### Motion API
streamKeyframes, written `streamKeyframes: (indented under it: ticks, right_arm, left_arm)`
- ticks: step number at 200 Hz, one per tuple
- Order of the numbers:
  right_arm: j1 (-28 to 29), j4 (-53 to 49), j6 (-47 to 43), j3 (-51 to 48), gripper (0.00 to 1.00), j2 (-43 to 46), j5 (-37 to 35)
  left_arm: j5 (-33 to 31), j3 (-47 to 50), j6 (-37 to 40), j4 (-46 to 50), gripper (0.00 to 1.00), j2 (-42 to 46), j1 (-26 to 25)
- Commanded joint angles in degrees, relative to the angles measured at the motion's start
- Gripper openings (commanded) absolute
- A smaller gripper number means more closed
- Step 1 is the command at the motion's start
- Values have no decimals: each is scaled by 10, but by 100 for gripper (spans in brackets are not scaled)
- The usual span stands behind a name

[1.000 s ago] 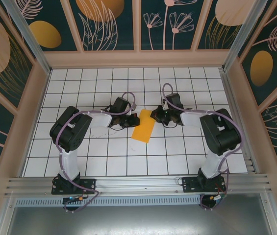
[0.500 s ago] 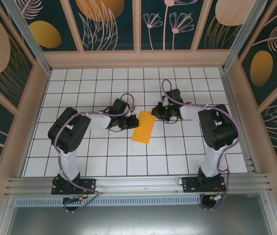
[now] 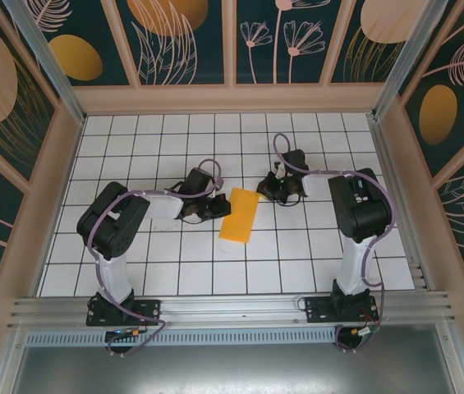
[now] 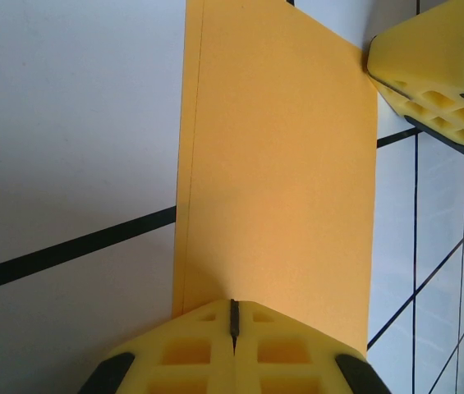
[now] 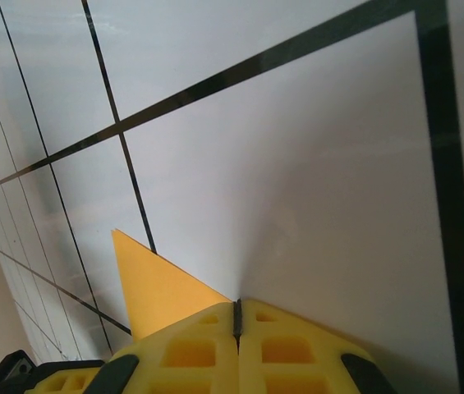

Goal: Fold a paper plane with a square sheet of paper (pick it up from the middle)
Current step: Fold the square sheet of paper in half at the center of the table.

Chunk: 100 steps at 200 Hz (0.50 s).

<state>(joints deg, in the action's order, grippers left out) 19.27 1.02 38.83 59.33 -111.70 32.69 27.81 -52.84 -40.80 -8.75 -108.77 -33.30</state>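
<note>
Paper: one item, orange-yellow. You will find it lying flat near the middle of the white gridded table, between your two grippers. From above it reads as a narrow rectangle set on a slant, its far end leaning to the right. In the left wrist view the paper shows a thin line just inside one long edge. That line is the edge of a second layer, so the paper is doubled over on itself.

Left gripper: you have it fully closed, the yellow pads meeting along a thin seam. In its own view the left gripper has its tips at the paper's near edge, overlapping it. No paper shows between the pads. You cannot tell from these views whether the tips press on the paper or sit just above it.

Right gripper: also fully closed, with the same thin seam between the pads. A pointed corner of the paper comes out from under the tips on their left side. In the left wrist view its fingers meet the paper's far corner. No grip on the paper is visible here either.

Arms: both are bent inward over the table, with their wrists facing each other across the paper.

Walls: dark panels with orange ovals and pale plant outlines, standing around the table.
</note>
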Motion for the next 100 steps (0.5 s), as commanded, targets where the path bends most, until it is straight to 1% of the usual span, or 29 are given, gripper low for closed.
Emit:
streamKeyframes:
  ticks: [1,18,28,37,50,62,68,75,90,100]
  right_arm:
    - [-4,-45,-29,25,0,4,-4]
    - [-3,-49,-33,32,0,38,8]
    - [-1,-50,-33,27,0,61,9]
    - [5,-53,-31,18,0,87,2]
    - [21,-47,-27,-11,12,124,-23]
    - [39,-58,-12,-35,14,155,-64]
    - [47,-59,-6,-46,14,165,-74]
    - [56,-56,-2,-59,19,174,-79]
    - [79,-50,23,-88,22,190,-94]
    - [93,-40,40,-104,27,193,-95]
  left_arm:
    - [-5,7,-7,22,0,11,-4]
    - [-2,11,-14,12,2,17,-3]
    - [0,13,-18,4,6,22,-3]
    - [3,15,-22,-5,8,32,-3]
    - [4,21,-29,-18,11,50,-4]
    - [-8,38,-45,-37,18,74,-3]
    - [-15,50,-52,-50,22,87,-3]
    - [-29,61,-58,-58,26,101,-4]
    - [-61,81,-63,-56,26,138,-3]
    - [-88,89,-64,-49,26,155,-3]
